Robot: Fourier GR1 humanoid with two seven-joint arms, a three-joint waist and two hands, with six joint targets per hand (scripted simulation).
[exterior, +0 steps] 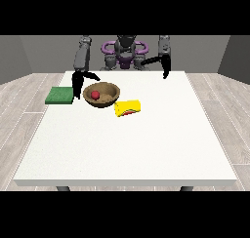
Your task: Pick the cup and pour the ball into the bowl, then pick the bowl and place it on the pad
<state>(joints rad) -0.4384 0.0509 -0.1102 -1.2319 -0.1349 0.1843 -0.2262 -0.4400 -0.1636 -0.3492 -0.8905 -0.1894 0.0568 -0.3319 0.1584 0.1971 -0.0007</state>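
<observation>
A brown wooden bowl stands on the white table left of centre, with a red ball inside it. A yellow cup lies on its side just right of the bowl, its mouth towards the front right. A green pad lies flat to the left of the bowl. The hand at the view's left hangs between the pad and the bowl, fingers pointing down, thumb spread towards the bowl's rim, holding nothing. The hand at the view's right hovers at the table's far edge, open.
The table's far edge runs just behind the bowl and the pad, and the robot's torso stands behind it. Wooden floor surrounds the table.
</observation>
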